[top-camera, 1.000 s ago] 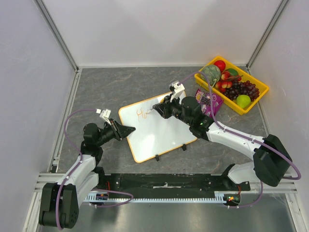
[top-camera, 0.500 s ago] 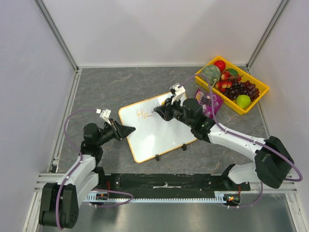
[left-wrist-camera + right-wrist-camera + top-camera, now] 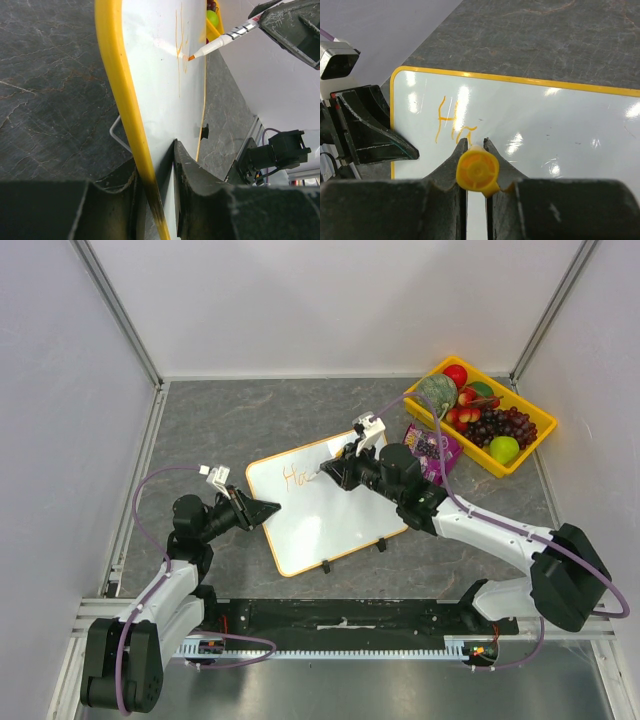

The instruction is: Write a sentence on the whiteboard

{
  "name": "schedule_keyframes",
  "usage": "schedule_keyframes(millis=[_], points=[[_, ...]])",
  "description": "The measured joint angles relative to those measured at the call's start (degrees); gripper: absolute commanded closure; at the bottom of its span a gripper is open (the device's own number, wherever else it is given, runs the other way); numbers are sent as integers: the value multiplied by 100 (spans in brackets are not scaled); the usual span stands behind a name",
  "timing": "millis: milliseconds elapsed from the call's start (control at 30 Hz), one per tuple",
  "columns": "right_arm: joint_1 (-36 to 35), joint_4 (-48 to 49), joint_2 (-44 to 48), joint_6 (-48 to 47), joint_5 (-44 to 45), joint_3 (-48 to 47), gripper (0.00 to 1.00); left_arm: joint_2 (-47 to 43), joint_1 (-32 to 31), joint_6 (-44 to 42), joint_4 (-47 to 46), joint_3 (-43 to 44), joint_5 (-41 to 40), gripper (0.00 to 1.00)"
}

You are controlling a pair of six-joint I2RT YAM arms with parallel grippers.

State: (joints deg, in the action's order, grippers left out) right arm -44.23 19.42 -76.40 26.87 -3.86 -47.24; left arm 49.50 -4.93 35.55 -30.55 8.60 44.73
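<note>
The whiteboard (image 3: pixel 320 510) is propped up at a tilt above the grey table, white with a yellow rim and two black clips on its near edge. My left gripper (image 3: pixel 272 510) is shut on the board's left edge (image 3: pixel 131 125). My right gripper (image 3: pixel 330 472) is shut on an orange marker (image 3: pixel 477 170); the marker's tip (image 3: pixel 191 58) touches the board. The sentence (image 3: pixel 297 477) is only a few orange strokes reading about "Ha", also seen in the right wrist view (image 3: pixel 451 125).
A yellow tray (image 3: pixel 532 443) of toy fruit stands at the back right. A purple packet (image 3: pixel 437 448) lies between it and the board. White walls enclose the table.
The right gripper has moved the marker slightly right along the board, and the orange writing has grown a little, to about "Ha". The left gripper has not moved.
</note>
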Motion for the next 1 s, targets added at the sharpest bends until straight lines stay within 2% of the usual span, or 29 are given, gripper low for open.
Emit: schedule_keyframes(millis=[400, 1000], points=[[22, -109, -26, -96, 426, -240, 100, 0, -2, 0, -9, 0, 20, 98], [26, -35, 20, -131, 308, -70, 100, 9, 0, 0, 0, 0, 20, 98]])
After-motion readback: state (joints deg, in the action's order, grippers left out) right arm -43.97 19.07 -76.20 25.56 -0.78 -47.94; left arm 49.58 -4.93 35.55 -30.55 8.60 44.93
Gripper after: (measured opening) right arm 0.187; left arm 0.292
